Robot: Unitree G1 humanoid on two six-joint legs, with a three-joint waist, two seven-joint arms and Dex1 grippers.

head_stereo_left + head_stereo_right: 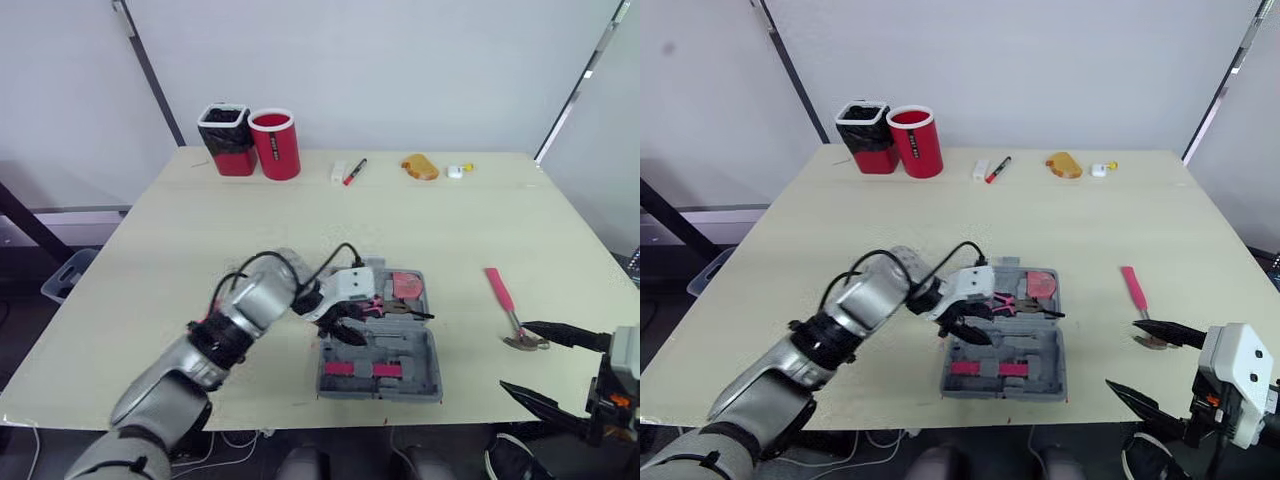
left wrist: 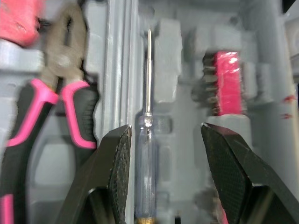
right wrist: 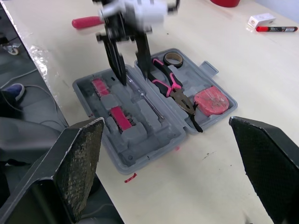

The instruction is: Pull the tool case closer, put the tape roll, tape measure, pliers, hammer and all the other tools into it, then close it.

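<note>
Left gripper (image 2: 166, 133) is held open astride a slim, maybe clear-plastic screwdriver (image 2: 146, 154), bedded in the moulded grey tool case (image 1: 425, 362); right gripper (image 1: 515, 356) is splayed too.

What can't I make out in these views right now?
Left wrist view: the handle end of the screwdriver is cut off by the frame edge. Whether the open left gripper touches it is unclear.
Eye views: the head of the hammer is overlapped by the upper finger of the right gripper. Contact or gap, cannot tell.
Eye views: the white item at the far edge of the table is too small to identify.
</note>
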